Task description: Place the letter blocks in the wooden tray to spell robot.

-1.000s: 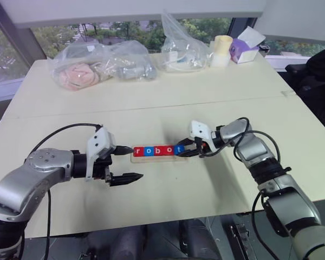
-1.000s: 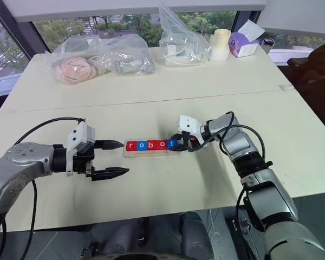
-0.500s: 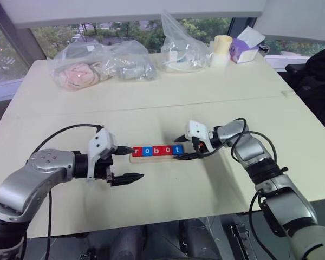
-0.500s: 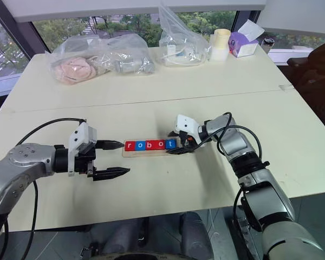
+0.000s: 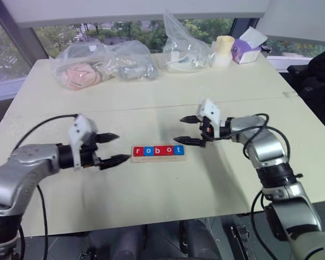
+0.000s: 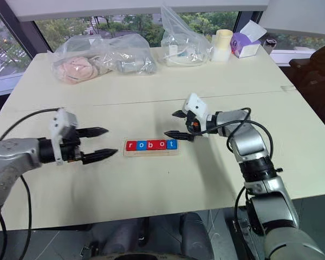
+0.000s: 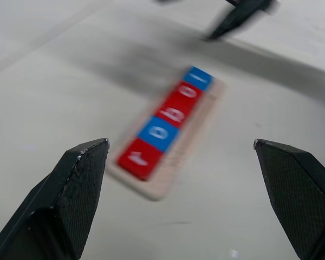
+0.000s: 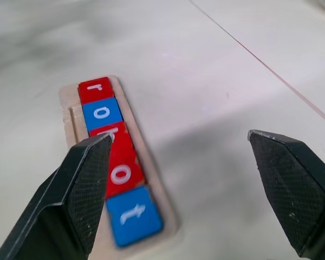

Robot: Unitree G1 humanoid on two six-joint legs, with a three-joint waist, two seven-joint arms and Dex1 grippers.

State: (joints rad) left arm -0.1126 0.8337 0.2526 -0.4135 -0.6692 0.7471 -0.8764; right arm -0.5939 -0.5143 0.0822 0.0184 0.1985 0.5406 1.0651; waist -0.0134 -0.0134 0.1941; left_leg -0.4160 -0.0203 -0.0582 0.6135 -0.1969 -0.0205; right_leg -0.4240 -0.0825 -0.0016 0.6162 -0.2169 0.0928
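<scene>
On the pale surface point(image 5: 151, 195), the wooden tray point(image 5: 157, 157) holds all five letter blocks point(image 5: 157, 150), spelling robot. Left gripper point(image 5: 112, 148) and right gripper point(image 5: 189, 130) both have fingers spread wide and hold nothing. These blocks look light, hard and smooth, so pinch one by its side edges.

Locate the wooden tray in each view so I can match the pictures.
Left eye view: wooden tray at table centre, between both grippers.
Right eye view: same, centre.
Left wrist view: upper centre, slanted.
Right wrist view: left side.
Shared landmark: the blue t block at one end.
</scene>
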